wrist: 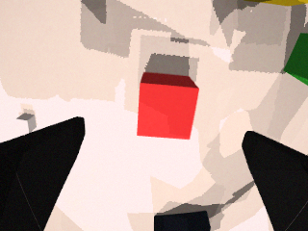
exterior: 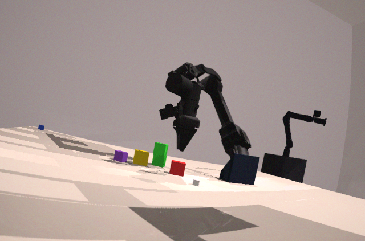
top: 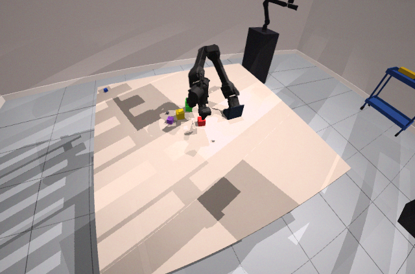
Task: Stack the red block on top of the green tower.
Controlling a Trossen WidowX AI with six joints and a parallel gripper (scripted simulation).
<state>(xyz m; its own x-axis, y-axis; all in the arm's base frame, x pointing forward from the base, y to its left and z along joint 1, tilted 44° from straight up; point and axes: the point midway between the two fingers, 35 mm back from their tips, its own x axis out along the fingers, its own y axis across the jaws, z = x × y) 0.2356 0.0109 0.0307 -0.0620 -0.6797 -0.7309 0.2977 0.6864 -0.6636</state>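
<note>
The red block (top: 201, 121) (exterior: 177, 168) (wrist: 167, 111) sits on the mat (top: 261, 150). The green tower (top: 189, 106) (exterior: 159, 154) stands upright, two blocks high, behind and left of the red block in the top and exterior views; part of it shows at the right edge of the wrist view (wrist: 299, 58). My gripper (exterior: 181, 150) (wrist: 166, 132) is open and empty, pointing down above the red block. In the wrist view the red block appears between the fingers, slightly beyond their tips. In the top view the arm hides part of the tower.
A yellow block (top: 180, 114) (exterior: 141, 157) stands left of the tower, with a purple block (top: 170, 120) (exterior: 120, 156) beyond it. A small grey cube (exterior: 195, 182) (wrist: 28, 118) lies near the red block. A blue block (top: 105, 89) (exterior: 41, 127) is far left. The dark arm base (top: 233, 112) (exterior: 241, 169) is at the right.
</note>
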